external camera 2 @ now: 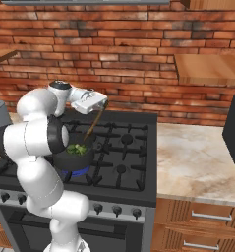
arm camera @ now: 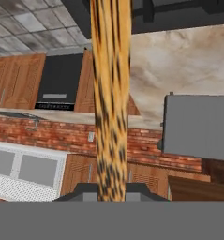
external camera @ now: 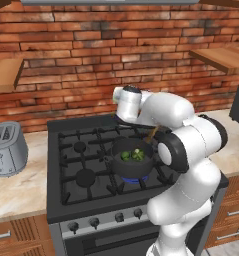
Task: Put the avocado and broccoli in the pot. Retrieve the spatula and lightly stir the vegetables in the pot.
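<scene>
Stirring stage: gripper (external camera 2: 103, 105) jaws pinching thin brown wooden spatula (external camera 2: 93, 123), long axis slanting down-left into short dark-grey metal pot (external camera 2: 73, 158) w/ green vegetables (external camera 2: 77, 148).

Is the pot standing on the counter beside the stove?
No, in the left base view the pot stands on a front burner of the stove, with blue flame under it, not on the counter.

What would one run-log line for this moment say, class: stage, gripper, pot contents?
stage: stirring | gripper: shut on spatula, held slanting down into pot | pot: on front burner, holds avocado and broccoli
</scene>
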Available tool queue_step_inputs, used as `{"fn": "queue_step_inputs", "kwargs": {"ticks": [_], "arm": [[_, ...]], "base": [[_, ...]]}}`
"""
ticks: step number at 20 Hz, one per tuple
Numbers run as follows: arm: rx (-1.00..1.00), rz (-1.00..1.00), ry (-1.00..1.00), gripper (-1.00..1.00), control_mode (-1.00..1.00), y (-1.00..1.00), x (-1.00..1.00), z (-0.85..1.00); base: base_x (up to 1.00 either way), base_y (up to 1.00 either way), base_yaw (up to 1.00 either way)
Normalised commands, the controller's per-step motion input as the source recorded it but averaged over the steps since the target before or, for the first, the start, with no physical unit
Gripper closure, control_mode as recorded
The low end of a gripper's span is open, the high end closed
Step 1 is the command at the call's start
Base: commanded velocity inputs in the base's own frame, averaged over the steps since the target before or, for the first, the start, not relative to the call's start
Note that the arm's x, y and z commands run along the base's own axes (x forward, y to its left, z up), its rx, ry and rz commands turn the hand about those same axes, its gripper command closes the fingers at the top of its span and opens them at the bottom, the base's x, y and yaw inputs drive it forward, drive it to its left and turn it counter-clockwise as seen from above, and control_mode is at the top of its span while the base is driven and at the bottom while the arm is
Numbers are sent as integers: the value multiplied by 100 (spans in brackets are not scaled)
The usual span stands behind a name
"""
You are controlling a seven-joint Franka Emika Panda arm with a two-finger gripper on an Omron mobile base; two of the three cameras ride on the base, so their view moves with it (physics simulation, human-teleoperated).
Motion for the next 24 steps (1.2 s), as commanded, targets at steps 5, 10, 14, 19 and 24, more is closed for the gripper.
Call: {"fn": "queue_step_inputs", "kwargs": {"ticks": [5, 10, 14, 19, 24], "arm": [[-5, 8, 2, 100, -100, 15, 13, -85], [0, 6, 0, 100, -100, 0, 31, -16], [0, 4, 0, 100, -100, 1, 35, 0], [0, 6, 0, 100, -100, 20, 3, 0], [-3, 5, 0, 100, -100, 25, 0, -7]], "base": [[0, 0, 0], [0, 0, 0], [0, 0, 0], [0, 0, 0], [0, 0, 0]]}}
